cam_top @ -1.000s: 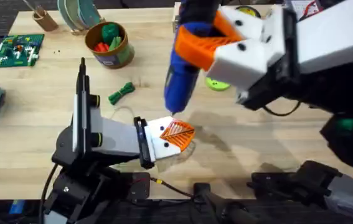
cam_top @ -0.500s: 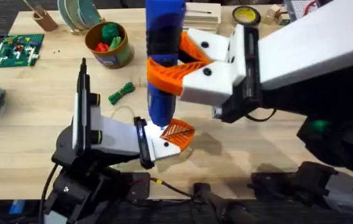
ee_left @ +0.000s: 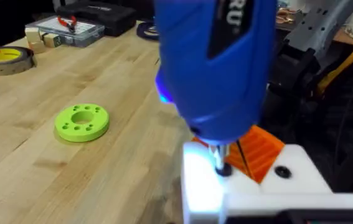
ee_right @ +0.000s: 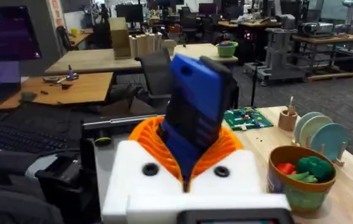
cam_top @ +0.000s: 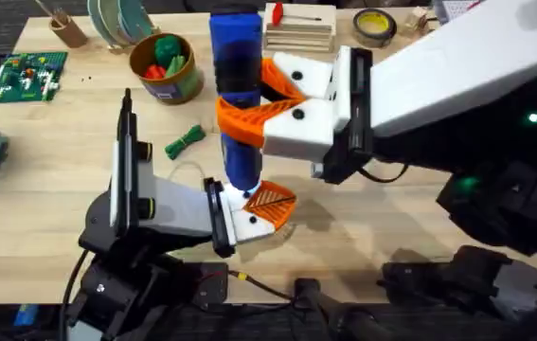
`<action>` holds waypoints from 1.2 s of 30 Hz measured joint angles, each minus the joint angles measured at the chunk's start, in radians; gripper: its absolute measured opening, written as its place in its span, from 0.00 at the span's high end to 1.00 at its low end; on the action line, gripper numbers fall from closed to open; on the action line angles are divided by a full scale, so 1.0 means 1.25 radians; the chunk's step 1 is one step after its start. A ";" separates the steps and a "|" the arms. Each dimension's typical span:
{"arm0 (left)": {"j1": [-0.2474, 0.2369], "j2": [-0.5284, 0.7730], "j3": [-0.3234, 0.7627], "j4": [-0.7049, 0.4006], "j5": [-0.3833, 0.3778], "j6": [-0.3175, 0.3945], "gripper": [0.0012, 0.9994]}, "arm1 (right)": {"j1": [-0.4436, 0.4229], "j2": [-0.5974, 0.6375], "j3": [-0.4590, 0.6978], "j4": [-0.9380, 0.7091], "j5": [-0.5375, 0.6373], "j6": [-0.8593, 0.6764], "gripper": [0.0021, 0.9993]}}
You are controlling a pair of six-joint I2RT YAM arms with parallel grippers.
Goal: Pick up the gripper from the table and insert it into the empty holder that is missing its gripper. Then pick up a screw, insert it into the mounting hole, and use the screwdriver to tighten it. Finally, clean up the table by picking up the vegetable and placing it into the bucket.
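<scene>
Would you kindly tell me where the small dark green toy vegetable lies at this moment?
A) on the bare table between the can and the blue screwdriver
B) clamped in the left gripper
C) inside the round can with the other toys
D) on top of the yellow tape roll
A: the overhead view shows the vegetable lying on the table, apart from the bucket and beside the screwdriver held by the right gripper.

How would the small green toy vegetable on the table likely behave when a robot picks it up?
The vegetable is a thin bundle of stalks, so it is probably light and somewhat floppy. It lies flat on the table, so it seems unlikely to roll, though its low profile may make pinching awkward.
</scene>
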 joint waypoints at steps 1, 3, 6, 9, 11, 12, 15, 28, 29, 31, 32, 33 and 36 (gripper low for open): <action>0.000 0.000 0.000 0.000 0.000 0.000 1.00 | 0.000 0.000 0.000 0.000 -0.001 0.000 0.99; 0.000 0.000 0.000 0.000 0.000 0.000 1.00 | 0.000 0.000 0.000 0.001 -0.004 0.000 0.99; 0.000 0.000 0.000 0.000 0.000 0.000 1.00 | 0.000 0.000 0.000 0.007 -0.012 0.000 0.99; 0.000 0.000 0.000 0.000 0.000 0.000 1.00 | 0.000 0.000 0.000 0.009 -0.018 0.000 0.99; 0.000 0.000 0.000 0.000 0.000 0.000 1.00 | 0.000 -0.001 0.000 0.009 -0.021 0.000 0.99; 0.000 0.000 0.000 0.000 0.000 0.000 1.00 | 0.000 -0.001 0.000 0.009 -0.021 0.000 0.99; 0.000 0.000 0.000 0.000 0.000 0.000 1.00 | 0.000 -0.001 0.000 0.009 -0.021 0.000 0.99; 0.000 0.000 0.000 0.000 0.000 -0.005 1.00 | 0.000 -0.001 0.000 -0.013 -0.021 -0.021 0.99; 0.000 0.000 0.000 0.000 0.000 -0.005 1.00 | 0.000 -0.001 0.000 -0.013 -0.021 -0.021 0.99; 0.000 0.000 0.000 0.000 0.000 -0.006 1.00 | 0.000 -0.002 0.000 -0.015 -0.021 -0.021 0.99; 0.000 0.000 0.000 0.000 0.000 -0.006 1.00 | 0.000 -0.002 0.000 -0.016 -0.021 -0.021 0.99; 0.000 0.000 0.000 0.000 0.000 -0.006 1.00 | 0.000 -0.002 0.000 -0.016 -0.021 -0.021 0.99; 0.000 0.000 0.000 0.000 -0.001 -0.015 1.00 | 0.000 -0.002 0.000 -0.015 -0.024 -0.024 0.99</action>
